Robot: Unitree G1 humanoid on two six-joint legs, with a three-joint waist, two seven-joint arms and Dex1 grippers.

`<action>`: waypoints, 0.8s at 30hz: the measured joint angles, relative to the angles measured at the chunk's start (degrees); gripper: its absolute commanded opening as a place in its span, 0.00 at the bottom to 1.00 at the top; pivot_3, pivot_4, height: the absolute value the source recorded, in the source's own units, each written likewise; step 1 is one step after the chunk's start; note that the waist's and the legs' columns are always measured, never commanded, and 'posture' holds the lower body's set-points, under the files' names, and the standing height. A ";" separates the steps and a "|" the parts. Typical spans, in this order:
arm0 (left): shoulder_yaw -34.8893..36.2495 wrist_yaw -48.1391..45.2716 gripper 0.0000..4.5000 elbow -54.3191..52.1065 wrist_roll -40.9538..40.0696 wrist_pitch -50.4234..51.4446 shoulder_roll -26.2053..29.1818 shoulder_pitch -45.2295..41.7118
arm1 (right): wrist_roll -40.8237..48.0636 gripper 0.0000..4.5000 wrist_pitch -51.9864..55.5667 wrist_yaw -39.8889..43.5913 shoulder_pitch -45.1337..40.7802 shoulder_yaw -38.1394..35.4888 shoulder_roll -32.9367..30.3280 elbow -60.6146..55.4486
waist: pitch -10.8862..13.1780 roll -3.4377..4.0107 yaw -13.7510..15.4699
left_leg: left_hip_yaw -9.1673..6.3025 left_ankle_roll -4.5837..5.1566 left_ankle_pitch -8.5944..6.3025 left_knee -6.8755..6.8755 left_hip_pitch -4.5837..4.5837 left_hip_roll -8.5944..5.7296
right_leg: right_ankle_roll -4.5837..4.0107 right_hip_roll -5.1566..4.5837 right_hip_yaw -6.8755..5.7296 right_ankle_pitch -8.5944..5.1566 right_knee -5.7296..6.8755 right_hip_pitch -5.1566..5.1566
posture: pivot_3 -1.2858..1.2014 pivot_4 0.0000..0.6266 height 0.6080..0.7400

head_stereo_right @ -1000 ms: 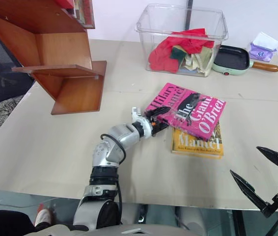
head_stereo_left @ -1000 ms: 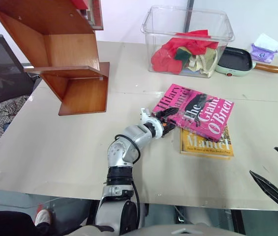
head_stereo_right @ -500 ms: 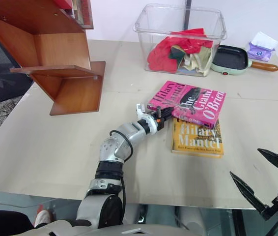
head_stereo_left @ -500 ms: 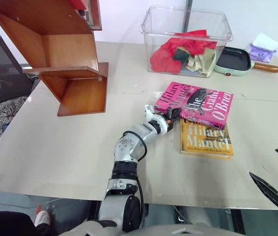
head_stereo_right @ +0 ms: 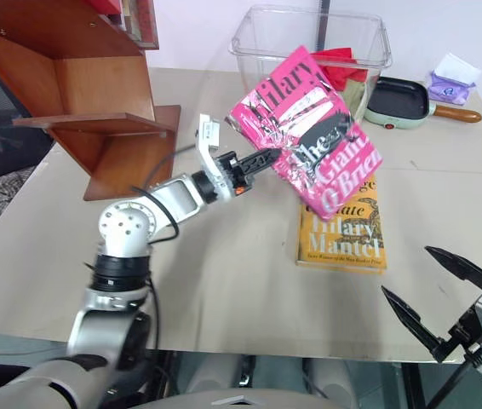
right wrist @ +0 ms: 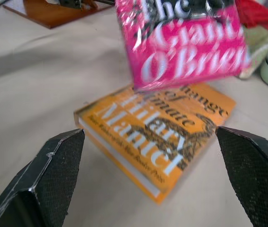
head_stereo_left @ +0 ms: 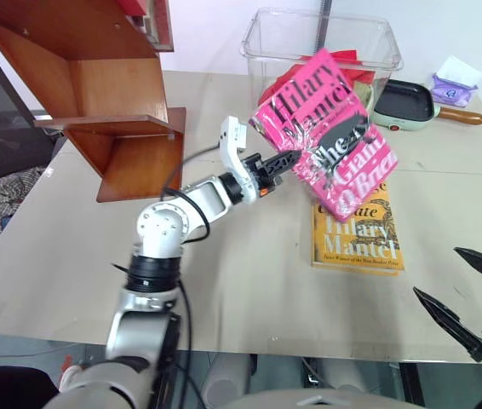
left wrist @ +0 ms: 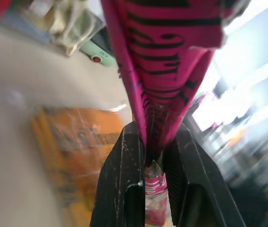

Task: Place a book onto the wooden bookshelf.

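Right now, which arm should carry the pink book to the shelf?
Left. The left gripper is shut on the pink book, lifted beside the wooden bookshelf. The right gripper hangs open, near the table's front edge.

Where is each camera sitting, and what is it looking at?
Left and right eye views: on the head, looking down over the table; the left gripper holds the pink book up.
Left wrist view: along black fingers pinching the pink book.
Right wrist view: between the open right gripper fingers, at the orange book.
Shared: every view shows both books.
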 measured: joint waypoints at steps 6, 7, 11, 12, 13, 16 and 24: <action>-5.51 -15.88 0.01 -0.21 22.75 -15.86 10.23 -2.61 | -0.70 1.00 -0.20 -0.20 -4.13 3.00 -0.18 2.11 | 0.05 0.08 -0.44 | -0.07 0.00 0.00 -0.14 0.01 0.05 | 0.01 -0.02 0.06 0.00 -0.07 -0.03 | 0.52 0.24 1.00; -7.17 -18.41 0.01 -0.45 28.03 -20.61 12.44 -2.95 | -0.57 1.00 -0.27 -0.35 -5.60 3.63 -0.21 2.29 | 0.08 0.03 -0.46 | -0.06 0.00 0.00 -0.18 0.01 0.05 | 0.02 -0.01 0.07 0.00 -0.10 -0.06 | 0.52 0.24 1.00; -14.25 -21.95 0.01 -1.05 55.53 -43.49 22.42 -7.81 | 2.45 1.00 -0.75 -2.06 -12.93 5.35 -0.38 2.36 | 0.23 0.02 -0.46 | -0.06 -0.01 0.01 -0.28 -0.01 0.06 | 0.04 0.00 0.13 0.02 -0.20 -0.09 | 0.52 0.24 1.00; -14.46 -21.80 0.01 -0.89 58.01 -45.42 23.11 -8.79 | 2.88 1.00 -0.75 -2.38 -13.77 5.34 -0.48 2.34 | 0.23 0.03 -0.44 | -0.05 0.00 0.00 -0.29 -0.01 0.06 | 0.04 -0.01 0.13 0.02 -0.21 -0.09 | 0.52 0.24 1.00; -14.87 -21.93 0.01 0.78 62.10 -49.21 23.84 -11.69 | 4.32 1.00 -0.40 -3.29 -15.76 5.38 -1.09 2.36 | 0.26 0.01 -0.32 | -0.05 0.00 0.00 -0.27 -0.03 0.05 | 0.10 -0.01 0.10 0.05 -0.20 -0.09 | 0.52 0.24 1.00; -13.40 -24.91 0.01 6.26 66.11 -53.53 26.41 -19.96 | 9.55 1.00 0.62 -5.15 -22.09 5.02 -4.68 2.41 | 0.35 -0.02 -0.46 | -0.03 0.02 0.00 -0.21 -0.10 0.05 | 0.29 -0.01 0.01 0.15 -0.22 -0.10 | 0.52 0.24 1.00; -10.98 -41.52 0.01 10.21 68.85 -49.76 38.06 -23.11 | 19.77 1.00 2.34 -3.81 -32.07 2.64 -12.39 8.16 | 0.60 -0.12 -1.50 | 0.04 0.03 -0.01 -0.30 -0.05 0.12 | 0.35 0.06 -0.02 0.10 -0.05 -0.15 | 0.52 0.24 1.00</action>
